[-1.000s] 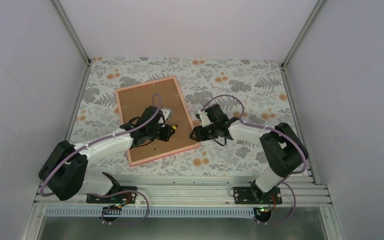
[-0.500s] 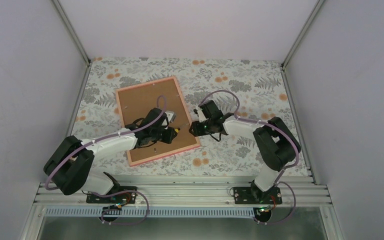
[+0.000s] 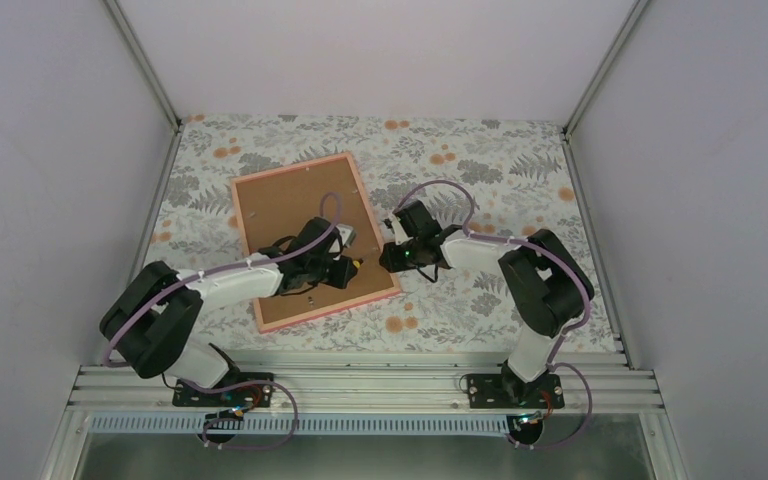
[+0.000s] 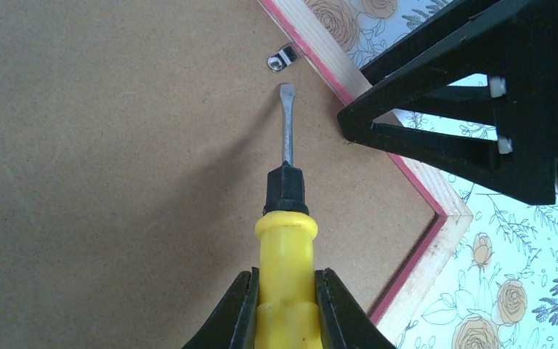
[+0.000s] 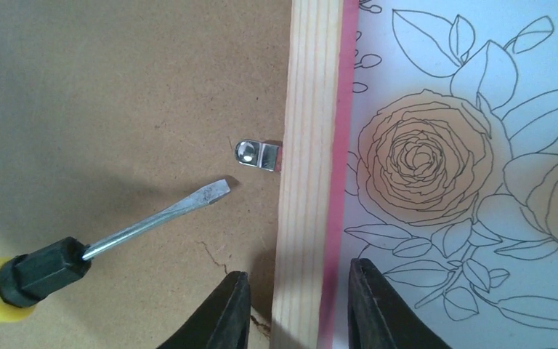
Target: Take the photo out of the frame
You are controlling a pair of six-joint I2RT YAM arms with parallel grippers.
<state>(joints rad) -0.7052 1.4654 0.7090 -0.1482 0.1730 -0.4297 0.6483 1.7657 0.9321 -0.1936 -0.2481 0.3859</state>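
Observation:
The frame (image 3: 295, 166) lies face down, its thin pink border around the brown backing board (image 3: 285, 205). The photo is hidden under the board. My left gripper (image 3: 343, 268) is shut on a yellow-handled screwdriver (image 4: 285, 240). The blade tip sits just short of a small metal clip (image 4: 282, 58) at the frame's right rail (image 4: 327, 62). My right gripper (image 3: 390, 258) is open. In the right wrist view its jaws (image 5: 298, 287) straddle that wooden rail (image 5: 311, 109), one finger over the board, one over the tablecloth. The clip (image 5: 258, 154) and blade (image 5: 160, 218) lie just ahead.
A floral tablecloth (image 3: 480, 160) covers the table. Grey walls close in at left, right and back. The aluminium rail (image 3: 360, 385) carrying the arm bases runs along the near edge. The right gripper's black fingers (image 4: 465, 102) crowd the left wrist view's upper right.
My right gripper has come down over the frame's right rail. My left gripper with the screwdriver has shifted slightly right, toward the clip.

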